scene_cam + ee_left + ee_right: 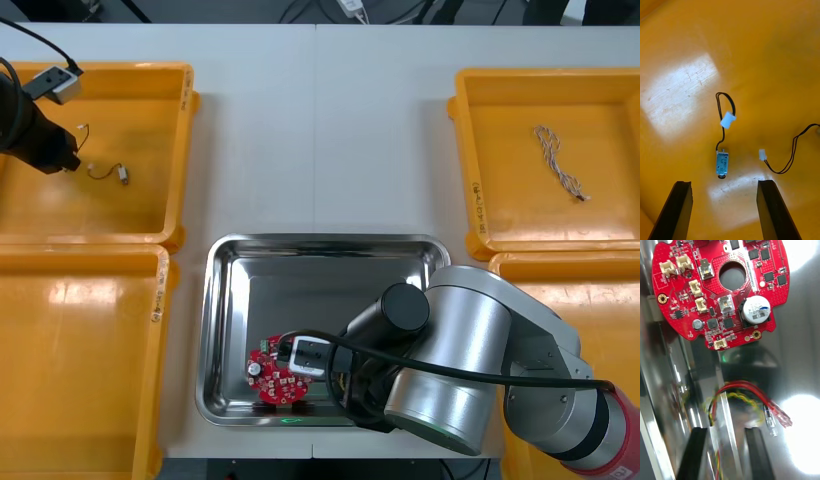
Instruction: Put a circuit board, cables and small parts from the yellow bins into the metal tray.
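The far-left yellow bin (140, 210) is smooth glossy plastic; a small sticker on its rim carries print too fine to read. Over it hangs the left gripper (724, 183), its fingers (679, 210) spread wide and holding nothing. On the bin floor just beyond them lies a small metal part (721, 164), a short box with a blue label whose writing is illegible. Its long axis runs in line with the fingers. A thin black cable (720, 112) loops away from its far end to a white plug (728, 120). A second black lead (790, 159) with its own white plug lies beside it, apart.

In the middle of the table (320, 130), the metal tray (215, 330) is shiny and mirror-like. The round red circuit board (720, 292) lies flat in its near-left corner, component side up. It has a centre hole, cream sockets and a white cylinder with blue marks; its white lettering cannot be read. The right gripper (725, 429) hovers low over the tray, fingers apart. The red and yellow cable (745, 390), arched and tipped with clear plugs, lies just beyond them, its wires trailing between them.

The far-right yellow bin (500, 120) holds a twisted cable (558, 163) running far-left to near-right.
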Available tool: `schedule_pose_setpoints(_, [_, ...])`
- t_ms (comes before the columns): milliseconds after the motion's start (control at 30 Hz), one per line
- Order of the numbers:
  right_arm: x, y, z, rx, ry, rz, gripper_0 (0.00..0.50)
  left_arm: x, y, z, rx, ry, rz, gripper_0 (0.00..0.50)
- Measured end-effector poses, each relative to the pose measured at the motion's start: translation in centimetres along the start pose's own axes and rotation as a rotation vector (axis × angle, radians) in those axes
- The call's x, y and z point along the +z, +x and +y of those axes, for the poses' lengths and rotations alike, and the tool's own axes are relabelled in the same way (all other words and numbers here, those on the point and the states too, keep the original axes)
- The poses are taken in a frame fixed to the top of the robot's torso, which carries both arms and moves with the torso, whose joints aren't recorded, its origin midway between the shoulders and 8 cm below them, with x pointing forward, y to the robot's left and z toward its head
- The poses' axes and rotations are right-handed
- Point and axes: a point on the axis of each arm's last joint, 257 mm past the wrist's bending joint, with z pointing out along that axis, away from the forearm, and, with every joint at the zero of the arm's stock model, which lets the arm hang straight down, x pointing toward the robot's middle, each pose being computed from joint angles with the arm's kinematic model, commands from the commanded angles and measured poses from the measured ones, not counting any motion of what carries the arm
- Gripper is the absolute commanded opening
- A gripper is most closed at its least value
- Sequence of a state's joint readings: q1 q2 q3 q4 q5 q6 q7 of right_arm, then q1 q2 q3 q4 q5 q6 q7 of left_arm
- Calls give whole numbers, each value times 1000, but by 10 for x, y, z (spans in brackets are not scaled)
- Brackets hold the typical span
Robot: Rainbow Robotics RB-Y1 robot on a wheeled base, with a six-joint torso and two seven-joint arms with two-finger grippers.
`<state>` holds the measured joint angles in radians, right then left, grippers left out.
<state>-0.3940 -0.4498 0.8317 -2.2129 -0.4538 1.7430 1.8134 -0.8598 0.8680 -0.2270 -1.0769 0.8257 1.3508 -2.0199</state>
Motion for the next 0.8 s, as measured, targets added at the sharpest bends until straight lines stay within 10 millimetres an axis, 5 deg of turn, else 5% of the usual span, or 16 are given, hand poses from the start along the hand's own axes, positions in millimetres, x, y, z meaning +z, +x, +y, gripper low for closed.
schedule_pose_setpoints(33, [0, 0, 0, 0, 2, 0, 333, 1, 0, 0, 0, -1, -1, 500])
schedule_pose_setpoints(67, [0, 0, -1, 1, 4, 1, 428, 2, -1, 0, -1, -2, -2, 500])
schedule_pose_setpoints(167, [0, 0, -1, 1, 5, 1, 498, 4, -2, 2, -4, -9, -11, 500])
schedule_pose_setpoints(533, [-11, 13, -6, 53, -48, 24, 500, 5, -16, 9, -6, -37, -69, 500])
schedule_pose_setpoints(667, [-30, 27, -21, 106, -66, 50, 500, 9, -14, 10, -7, -42, -75, 500])
schedule_pose_setpoints(800, [-55, 19, -50, 157, -37, -22, 500, 12, -11, 10, 11, -43, -75, 500])
